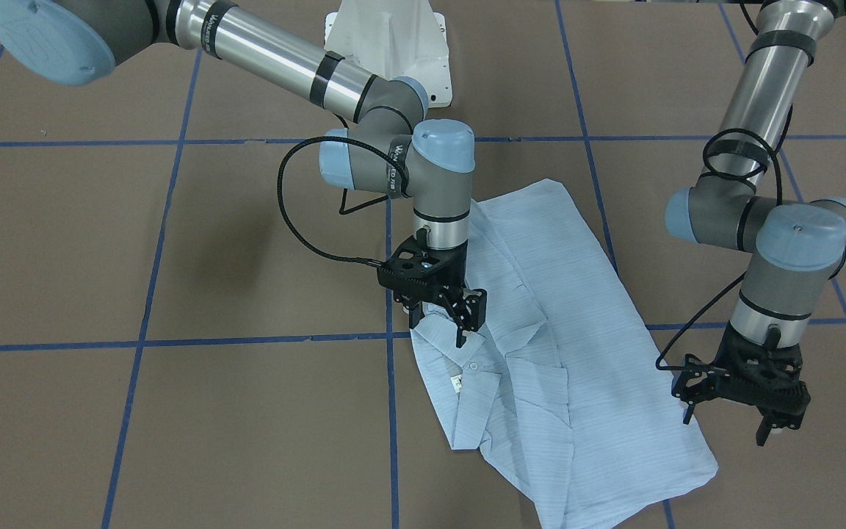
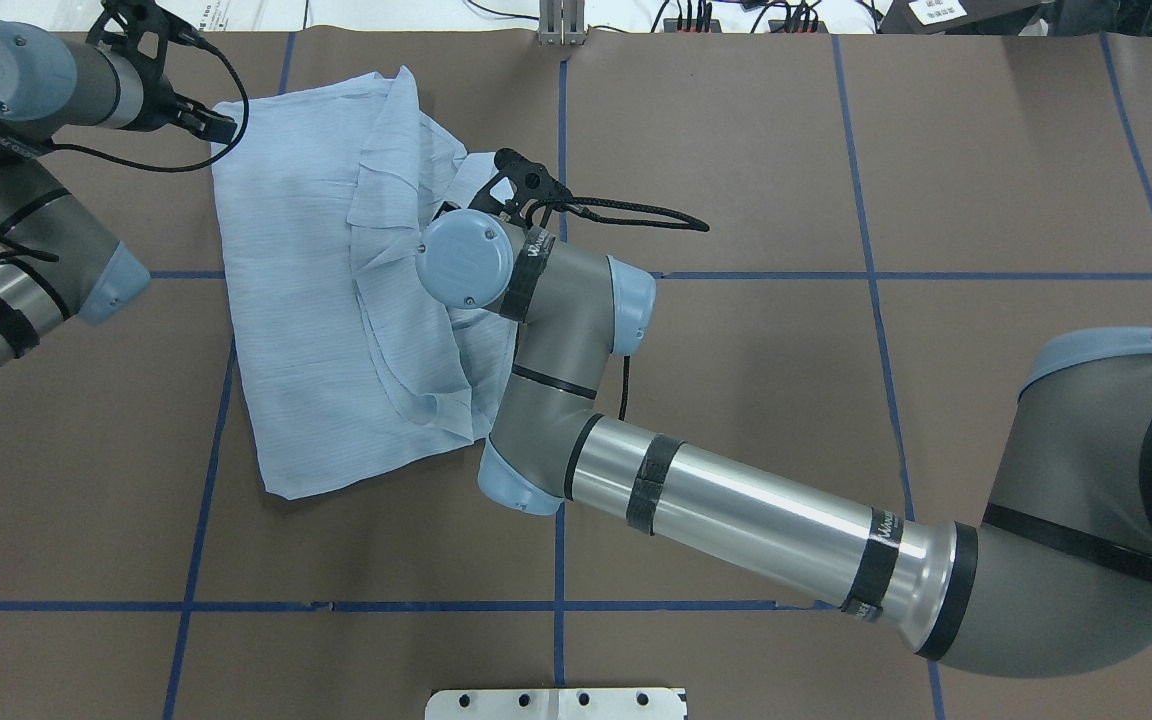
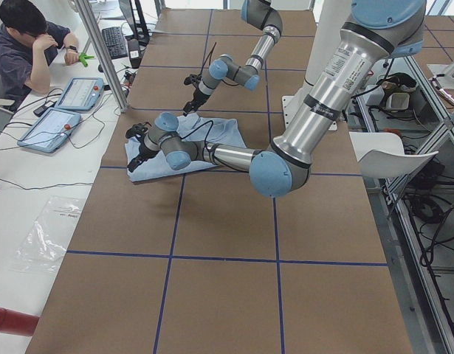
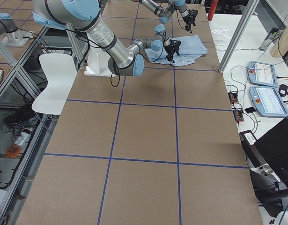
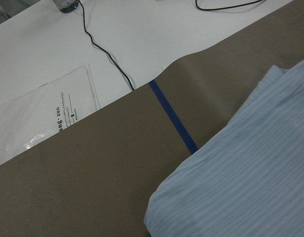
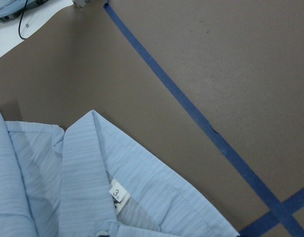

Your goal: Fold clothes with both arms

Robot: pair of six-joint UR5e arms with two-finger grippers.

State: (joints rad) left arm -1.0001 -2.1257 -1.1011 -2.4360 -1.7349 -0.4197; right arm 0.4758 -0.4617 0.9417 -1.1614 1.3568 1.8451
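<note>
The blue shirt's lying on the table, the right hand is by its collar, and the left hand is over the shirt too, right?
Not quite: the front-facing view shows the left hand beside the shirt, over the brown table, not over it. The right hand is by the collar.

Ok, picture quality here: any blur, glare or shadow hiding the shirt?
Front-facing view: even light, only a soft shadow on the table beside the right gripper; shirt evenly lit. Right wrist view: sharp, neck label readable. Overhead view: highlights on the right arm, which hides some shirt.
</note>
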